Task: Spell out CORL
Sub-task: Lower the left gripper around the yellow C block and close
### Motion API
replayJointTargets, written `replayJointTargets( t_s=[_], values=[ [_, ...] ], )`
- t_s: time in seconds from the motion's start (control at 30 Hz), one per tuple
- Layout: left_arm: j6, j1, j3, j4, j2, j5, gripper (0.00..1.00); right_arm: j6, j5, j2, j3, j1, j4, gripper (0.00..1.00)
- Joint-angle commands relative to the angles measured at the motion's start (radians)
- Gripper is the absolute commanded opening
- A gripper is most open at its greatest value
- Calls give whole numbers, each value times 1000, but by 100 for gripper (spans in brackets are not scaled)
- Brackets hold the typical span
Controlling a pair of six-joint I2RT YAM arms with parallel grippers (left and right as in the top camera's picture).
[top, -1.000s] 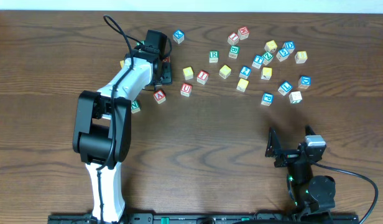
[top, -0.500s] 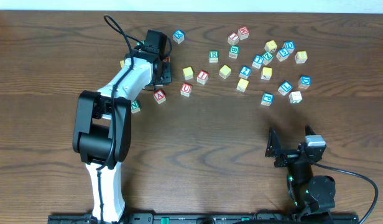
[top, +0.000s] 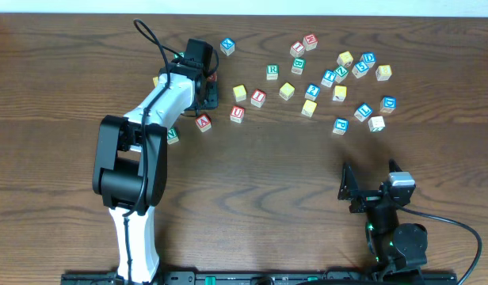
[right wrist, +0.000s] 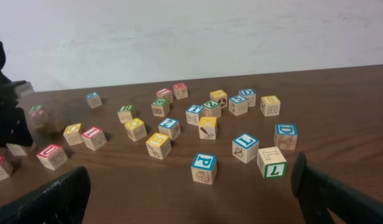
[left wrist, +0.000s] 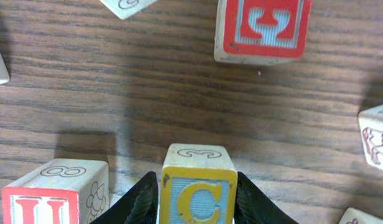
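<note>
In the left wrist view a yellow-framed cube with a yellow C on blue (left wrist: 198,193) sits squeezed between the two black fingers of my left gripper (left wrist: 198,208), resting on the wood. From overhead, the left gripper (top: 204,89) covers that cube at the table's upper left. A pale cube with a green R (top: 272,71) lies further right. A blue L cube (right wrist: 245,147) stands near the front of the scatter. Several yellow-faced cubes, such as one at mid table (top: 287,91), show no letter I can read. My right gripper (top: 369,184) hangs open and empty, low at the right.
A red E cube (left wrist: 263,28) lies just ahead of the held cube and a red U cube (left wrist: 51,196) close on its left. More red cubes (top: 238,113) sit beside the left arm. A blue P cube (right wrist: 203,168) is the cube nearest the right gripper.
The left jaws have closed in against the C cube. Neither arm has otherwise shifted and no cube has moved.
</note>
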State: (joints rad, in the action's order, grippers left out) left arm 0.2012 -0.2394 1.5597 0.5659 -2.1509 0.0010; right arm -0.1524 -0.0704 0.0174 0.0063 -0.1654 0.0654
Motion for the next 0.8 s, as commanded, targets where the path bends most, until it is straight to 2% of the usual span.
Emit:
replayJointTargets(
  t_s=[0.0, 0.43, 0.53, 0.77],
  values=[
    [-53, 0, -8, 9, -8, -2, 37, -11, 2, -4, -1, 13, 4, 99],
    [-71, 0, -8, 1, -8, -2, 34, -11, 2, -4, -1, 13, 4, 99],
    [-70, 0, -8, -3, -8, -2, 22, -11, 2, -4, -1, 13, 4, 99],
    [-70, 0, -7, -7, -8, -2, 20, -11, 2, -4, -1, 13, 4, 99]
  ],
)
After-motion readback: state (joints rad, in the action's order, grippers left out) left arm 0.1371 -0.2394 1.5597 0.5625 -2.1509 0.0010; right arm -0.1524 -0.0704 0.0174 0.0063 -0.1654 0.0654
